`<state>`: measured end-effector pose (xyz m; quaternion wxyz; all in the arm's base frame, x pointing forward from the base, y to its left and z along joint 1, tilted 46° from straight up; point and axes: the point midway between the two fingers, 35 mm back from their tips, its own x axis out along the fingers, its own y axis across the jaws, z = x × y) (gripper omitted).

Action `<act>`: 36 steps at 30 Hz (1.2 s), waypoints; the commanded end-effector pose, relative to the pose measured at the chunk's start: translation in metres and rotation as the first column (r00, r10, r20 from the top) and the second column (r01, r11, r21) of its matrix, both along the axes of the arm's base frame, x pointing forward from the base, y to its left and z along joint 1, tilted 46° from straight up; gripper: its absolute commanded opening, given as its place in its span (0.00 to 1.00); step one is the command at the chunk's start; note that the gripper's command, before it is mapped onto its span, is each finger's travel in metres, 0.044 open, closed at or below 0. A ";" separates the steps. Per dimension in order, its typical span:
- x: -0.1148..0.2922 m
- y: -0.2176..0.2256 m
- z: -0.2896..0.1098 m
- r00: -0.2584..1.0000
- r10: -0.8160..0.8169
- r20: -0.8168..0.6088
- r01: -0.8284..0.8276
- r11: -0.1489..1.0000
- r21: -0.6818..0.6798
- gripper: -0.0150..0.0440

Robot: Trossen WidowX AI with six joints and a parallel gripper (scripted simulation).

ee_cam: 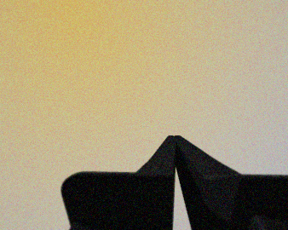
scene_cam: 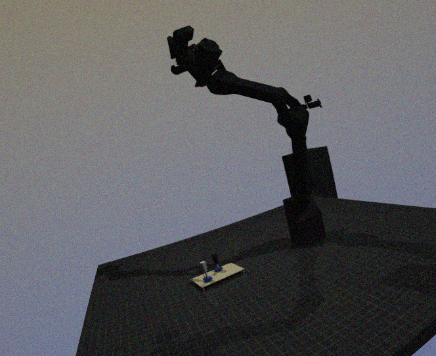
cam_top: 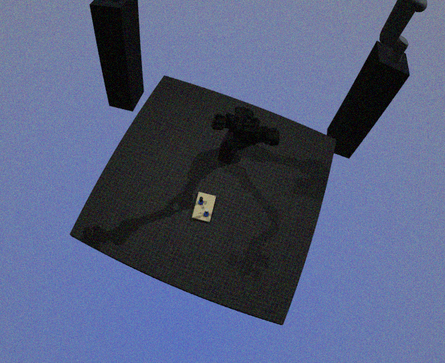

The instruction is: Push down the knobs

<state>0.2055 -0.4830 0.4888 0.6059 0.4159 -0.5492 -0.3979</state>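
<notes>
The pale circuit board (cam_top: pixel 210 199) (scene_cam: pixel 231 268) stands on short legs. Its two blue potentiometers show in the exterior view, one at the near left (scene_cam: pixel 207 279) and one farther back (scene_cam: pixel 218 268). A white knob (scene_cam: pixel 203 265) sits high over the near left potentiometer, with shaft showing beneath it. A black knob (scene_cam: pixel 214 258) (cam_top: pixel 200 198) stands above the other, also apparently raised. My gripper (ee_cam: pixel 173 141) is shut and empty, fingertips together in the wrist view. It is high above the table, well away from the board, which is out of the wrist view.
The arm (scene_cam: pixel 254 89) rises from its base behind the board and reaches up and over. In the top view, a dark pillar (cam_top: pixel 117 54) stands beyond the table's upper left and another (cam_top: pixel 367 101) at its upper right. Arm shadows cross the dark table (cam_top: pixel 137 171).
</notes>
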 end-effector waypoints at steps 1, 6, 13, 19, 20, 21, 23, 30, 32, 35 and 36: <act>0.019 -0.004 -0.023 0.990 0.032 -0.134 -0.026 0.998 0.052 0.25; 0.041 -0.007 -0.049 0.955 0.082 -0.285 -0.053 0.993 0.110 0.25; 0.071 -0.005 -0.087 0.862 0.174 -0.475 -0.095 0.978 0.186 0.25; 0.095 0.001 -0.121 0.745 0.262 -0.613 -0.134 0.960 0.248 0.25; 0.099 0.002 -0.127 0.722 0.277 -0.634 -0.140 0.956 0.258 0.25; 0.103 0.004 -0.133 0.699 0.292 -0.653 -0.147 0.952 0.268 0.25; 0.110 0.007 -0.144 0.650 0.321 -0.689 -0.161 0.944 0.288 0.25; 0.134 0.021 -0.186 0.453 0.415 -0.789 -0.210 0.910 0.358 0.25; 0.140 0.026 -0.197 0.392 0.438 -0.809 -0.224 0.898 0.378 0.25; 0.149 0.034 -0.215 0.296 0.469 -0.832 -0.247 0.879 0.408 0.25; 0.152 0.037 -0.221 0.264 0.478 -0.838 -0.255 0.872 0.418 0.25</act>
